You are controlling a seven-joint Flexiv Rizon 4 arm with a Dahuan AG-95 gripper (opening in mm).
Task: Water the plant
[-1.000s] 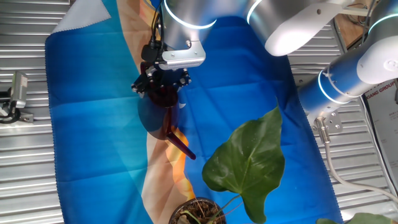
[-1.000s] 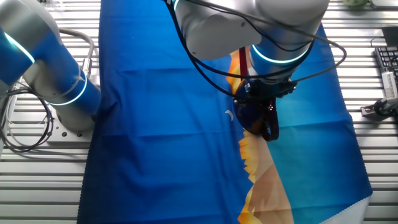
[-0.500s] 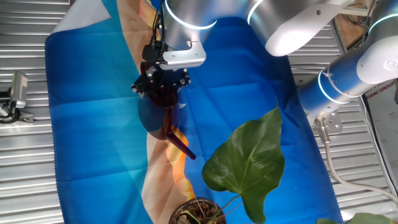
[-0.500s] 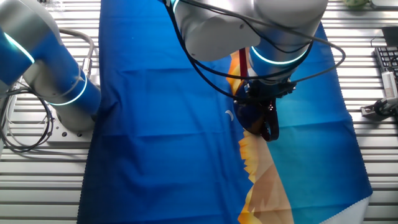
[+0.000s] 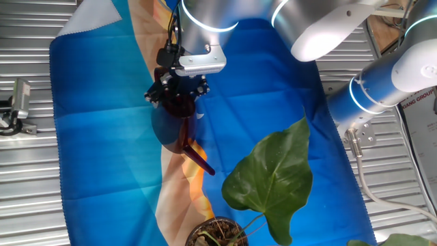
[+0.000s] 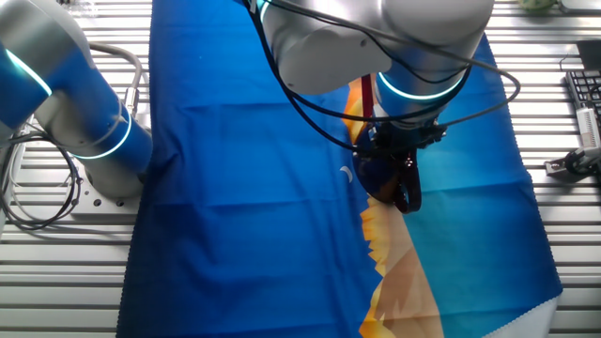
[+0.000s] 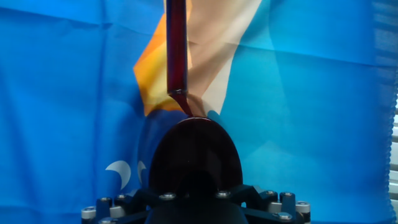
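The plant (image 5: pixel 273 179) stands at the front right of one fixed view, with large glossy green leaves over a small round pot of dark soil (image 5: pixel 217 232). It is out of the other two views. The dark red watering can (image 5: pixel 180 113) sits on the blue cloth, its long spout (image 5: pixel 199 158) pointing toward the pot. It also shows in the other fixed view (image 6: pixel 390 183) and fills the hand view (image 7: pixel 194 158). My gripper (image 5: pixel 179 90) is right over the can's body and shut on it; the fingers are hidden by the can.
A blue and orange cloth (image 5: pixel 102 123) covers the slatted metal table. The arm's base (image 6: pixel 89 122) stands at the left of the other fixed view. A metal clamp (image 5: pixel 17 106) lies off the cloth's left edge. A keyboard (image 6: pixel 584 94) is at the right edge.
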